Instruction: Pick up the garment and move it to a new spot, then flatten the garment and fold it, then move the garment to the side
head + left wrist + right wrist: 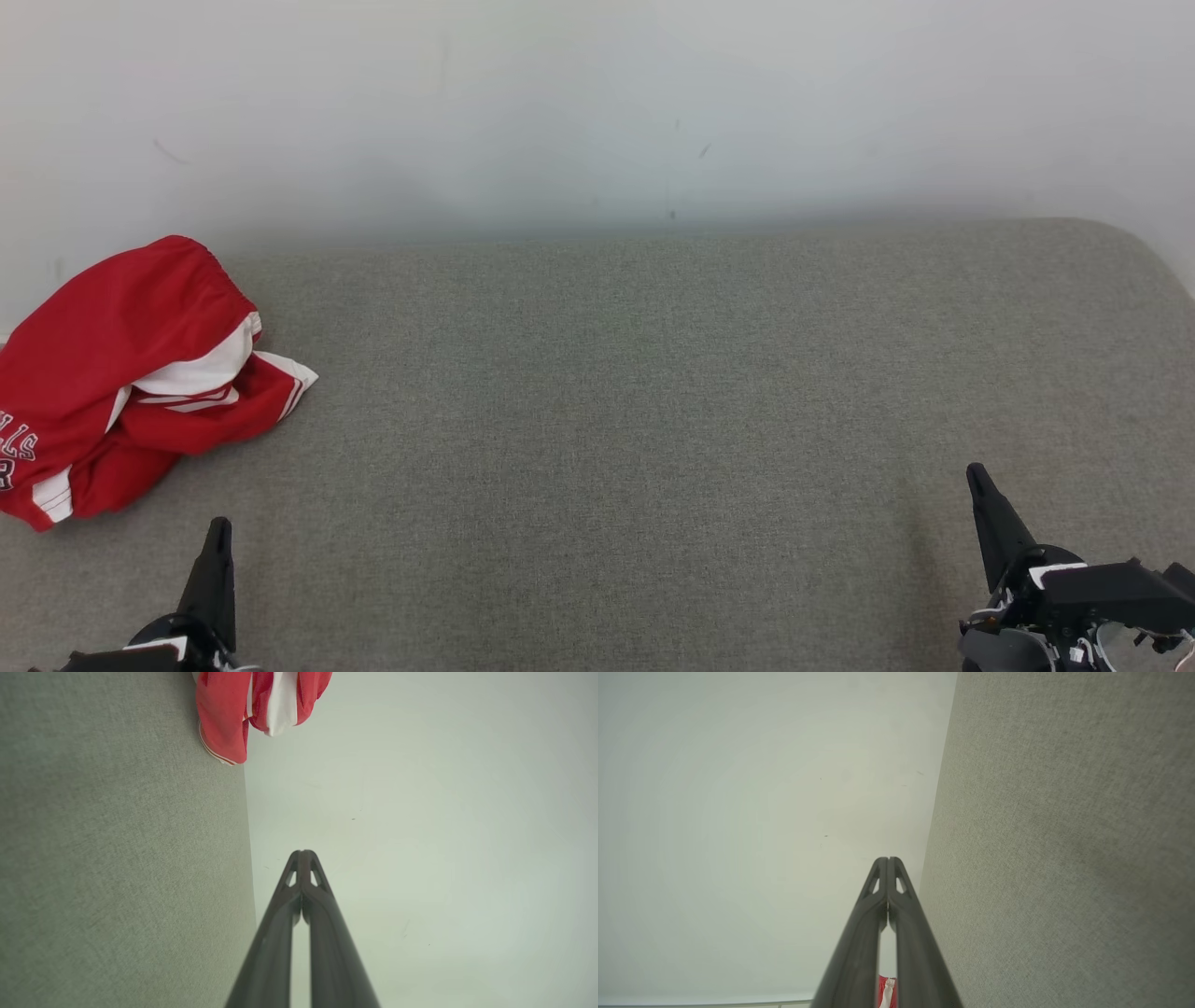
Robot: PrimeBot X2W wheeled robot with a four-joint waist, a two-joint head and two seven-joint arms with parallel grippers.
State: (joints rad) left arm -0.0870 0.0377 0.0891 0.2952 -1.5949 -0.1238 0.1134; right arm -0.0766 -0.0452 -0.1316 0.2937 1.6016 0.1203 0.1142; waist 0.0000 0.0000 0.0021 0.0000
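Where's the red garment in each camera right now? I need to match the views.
Head view: red garment crumpled at the left edge, on the grey surface.
Left wrist view: garment at the top edge, left of centre.
Right wrist view: garment a small sliver at the bottom edge, near centre.
Shared landmark: the grey surface's edge against the pale wall.

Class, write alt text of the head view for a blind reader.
A crumpled red and white garment lies far left on a grey fabric surface before a pale wall. The left gripper and right gripper, both shut and empty, sit near the bottom corners.
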